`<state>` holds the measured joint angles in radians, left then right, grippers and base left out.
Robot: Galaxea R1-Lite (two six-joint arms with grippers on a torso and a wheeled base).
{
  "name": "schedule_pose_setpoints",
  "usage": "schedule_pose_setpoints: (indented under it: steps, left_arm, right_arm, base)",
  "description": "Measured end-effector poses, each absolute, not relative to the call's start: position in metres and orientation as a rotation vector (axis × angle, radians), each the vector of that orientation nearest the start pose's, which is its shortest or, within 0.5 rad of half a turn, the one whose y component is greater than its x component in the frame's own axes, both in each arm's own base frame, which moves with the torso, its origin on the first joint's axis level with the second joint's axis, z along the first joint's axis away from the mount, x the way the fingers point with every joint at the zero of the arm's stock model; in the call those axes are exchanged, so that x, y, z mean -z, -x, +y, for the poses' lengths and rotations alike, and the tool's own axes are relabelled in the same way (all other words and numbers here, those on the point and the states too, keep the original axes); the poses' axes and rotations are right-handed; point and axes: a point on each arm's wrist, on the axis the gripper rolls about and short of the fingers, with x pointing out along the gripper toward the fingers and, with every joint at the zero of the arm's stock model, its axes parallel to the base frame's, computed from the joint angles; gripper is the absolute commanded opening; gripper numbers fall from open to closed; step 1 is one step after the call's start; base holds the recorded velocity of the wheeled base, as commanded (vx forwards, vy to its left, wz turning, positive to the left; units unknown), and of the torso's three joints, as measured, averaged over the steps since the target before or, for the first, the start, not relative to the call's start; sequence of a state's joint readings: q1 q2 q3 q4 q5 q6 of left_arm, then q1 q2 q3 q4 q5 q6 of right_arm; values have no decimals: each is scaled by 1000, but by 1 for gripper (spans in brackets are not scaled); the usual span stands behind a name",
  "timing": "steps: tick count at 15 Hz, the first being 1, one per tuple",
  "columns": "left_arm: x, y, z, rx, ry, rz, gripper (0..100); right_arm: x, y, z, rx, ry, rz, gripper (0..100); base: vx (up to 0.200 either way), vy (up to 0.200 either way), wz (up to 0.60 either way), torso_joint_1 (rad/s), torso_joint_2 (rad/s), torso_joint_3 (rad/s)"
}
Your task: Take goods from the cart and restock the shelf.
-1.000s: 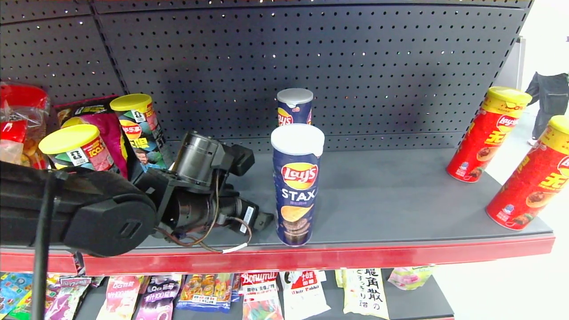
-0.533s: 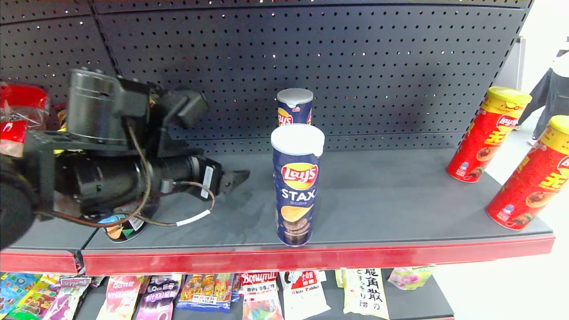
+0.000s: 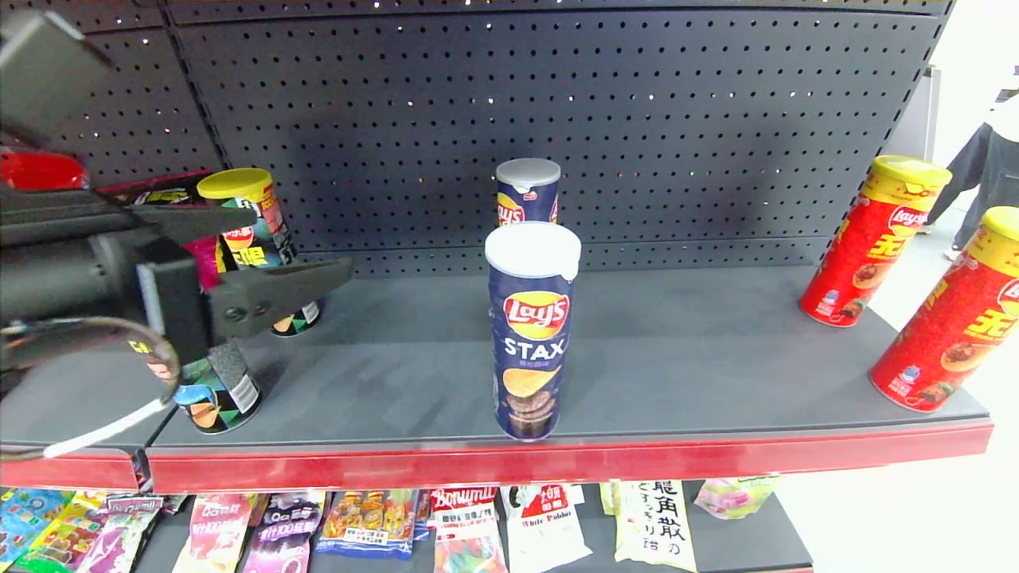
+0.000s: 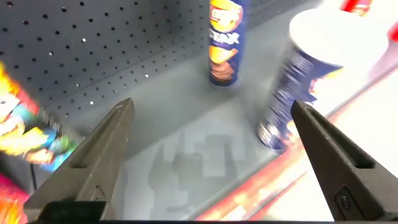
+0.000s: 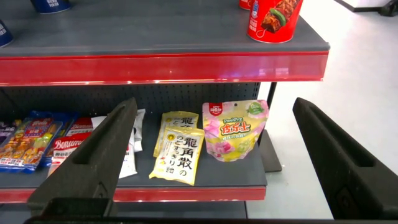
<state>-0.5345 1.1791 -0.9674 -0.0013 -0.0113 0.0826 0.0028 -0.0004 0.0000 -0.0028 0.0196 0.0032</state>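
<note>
Two blue chip cans with white lids stand upright mid-shelf, the front can [image 3: 532, 330] near the red edge and the back can [image 3: 528, 191] by the pegboard. In the left wrist view the front can [image 4: 298, 81] and the back can [image 4: 225, 43] lie beyond my fingers. My left gripper [image 3: 302, 239] hovers left of them over the grey shelf [image 3: 677, 350], open and holding nothing [image 4: 211, 130]. My right gripper [image 5: 211, 143] is open and empty, low in front of the lower shelf [image 5: 205, 180].
Two red cans [image 3: 874, 239] [image 3: 947, 310] stand at the shelf's right end. Yellow-lidded cans [image 3: 255, 223] [image 3: 215, 390] and bags crowd the left. Snack bags [image 3: 541, 525] [image 5: 180, 149] lie on the lower shelf. Bare shelf spans between the blue and red cans.
My left arm has drawn back from beside the front blue can, rising and moving left toward the camera. The yellow-lidded cans behind it have come into sight. The cans have not moved.
</note>
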Motion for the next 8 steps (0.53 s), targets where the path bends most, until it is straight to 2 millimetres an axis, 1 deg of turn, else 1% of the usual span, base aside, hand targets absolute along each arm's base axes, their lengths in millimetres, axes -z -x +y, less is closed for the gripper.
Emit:
schedule_pose_setpoints:
  steps: [2, 4, 6, 8]
  left_arm:
    - [-294, -117, -68, 535, -131, 170, 100]
    - [-287, -78, -40, 474, -128, 171, 100]
    - [-267, -37, -16, 391, -124, 206, 100]
    - [-237, 1, 2, 253, -103, 274, 100]
  right_arm:
    - [-76, 23, 0, -22, -3, -4, 100]
    - [-76, 23, 0, -22, -3, -4, 100]
    - [-76, 23, 0, -23, -3, -4, 100]
    - [-76, 23, 0, -23, -3, -4, 100]
  base:
    - [0, 0, 0, 0, 0, 0]
    - [0, 0, 0, 0, 0, 0]
    - [0, 0, 0, 0, 0, 0]
    - [0, 0, 0, 0, 0, 0]
